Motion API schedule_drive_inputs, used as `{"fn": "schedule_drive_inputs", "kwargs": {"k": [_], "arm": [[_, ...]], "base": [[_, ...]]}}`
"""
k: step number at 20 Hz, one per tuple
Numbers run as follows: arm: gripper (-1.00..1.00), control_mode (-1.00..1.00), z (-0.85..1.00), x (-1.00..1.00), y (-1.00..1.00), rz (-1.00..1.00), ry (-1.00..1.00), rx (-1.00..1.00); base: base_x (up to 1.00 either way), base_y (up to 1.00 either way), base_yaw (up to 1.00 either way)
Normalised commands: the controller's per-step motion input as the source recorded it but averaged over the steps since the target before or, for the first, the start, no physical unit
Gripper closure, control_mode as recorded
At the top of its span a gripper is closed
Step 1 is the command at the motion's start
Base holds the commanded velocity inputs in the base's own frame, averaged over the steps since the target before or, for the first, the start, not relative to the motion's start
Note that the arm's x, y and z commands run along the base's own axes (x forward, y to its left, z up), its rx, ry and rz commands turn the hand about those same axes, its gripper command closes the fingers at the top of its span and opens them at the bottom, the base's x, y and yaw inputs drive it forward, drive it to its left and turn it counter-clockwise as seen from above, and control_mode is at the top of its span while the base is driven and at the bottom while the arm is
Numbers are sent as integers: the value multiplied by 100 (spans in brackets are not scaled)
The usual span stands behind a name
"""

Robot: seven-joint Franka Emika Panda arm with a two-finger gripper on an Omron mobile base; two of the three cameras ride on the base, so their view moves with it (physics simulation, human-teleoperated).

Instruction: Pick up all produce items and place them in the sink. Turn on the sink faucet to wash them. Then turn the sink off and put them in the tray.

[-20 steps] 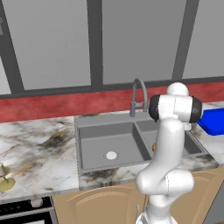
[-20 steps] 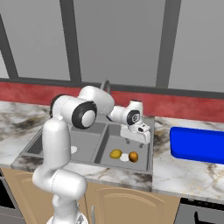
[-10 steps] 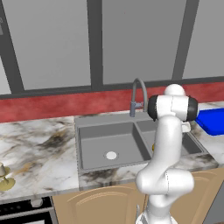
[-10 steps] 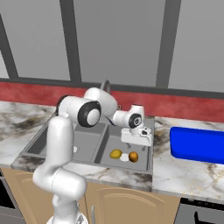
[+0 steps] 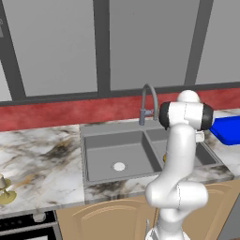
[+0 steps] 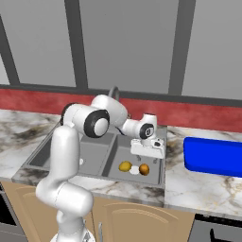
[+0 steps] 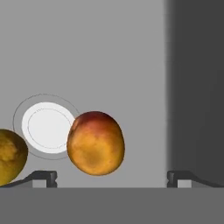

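Note:
Two produce items lie on the floor of the sink's (image 6: 163,166) right basin: a round orange fruit (image 6: 144,169) (image 7: 96,143) and an oval yellow fruit (image 6: 125,166) (image 7: 8,155), with the pale drain (image 6: 135,170) (image 7: 47,125) between them. My gripper (image 6: 147,151) (image 7: 113,177) hangs open just above them, pointing down, holding nothing. In the hand view the orange fruit sits between the fingertips (image 7: 43,176), slightly left of centre. The grey gooseneck faucet (image 5: 149,101) rises behind the sink, no water running. The blue tray (image 6: 215,156) (image 5: 227,130) lies on the counter to the right.
The left basin (image 5: 105,154) holds only its drain (image 5: 119,166). A pale cup on an olive dish (image 5: 3,191) stands far left on the marble counter (image 5: 37,154). A red backsplash (image 5: 56,115) and grey cabinets are behind. My own arm hides the right basin in the left base view.
The gripper has come down a little lower over the right basin, staying open. The fruits have not moved.

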Motion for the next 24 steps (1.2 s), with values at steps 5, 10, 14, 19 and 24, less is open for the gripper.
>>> {"fn": "schedule_drive_inputs", "kwargs": {"k": [5, 10, 14, 19, 24], "arm": [[-100, -100, -25, -35, -2, 2, 1, 7], [-100, -100, 0, -48, -1, 0, 1, 9], [-100, -100, -7, -11, 0, 0, 2, 5], [-100, -100, -24, 0, 0, 0, 0, 3], [-100, -100, -7, -25, 17, 0, 0, 2]], "base": [[0, 0, 0], [0, 0, 0], [0, 0, 0], [0, 0, 0], [0, 0, 0]]}}
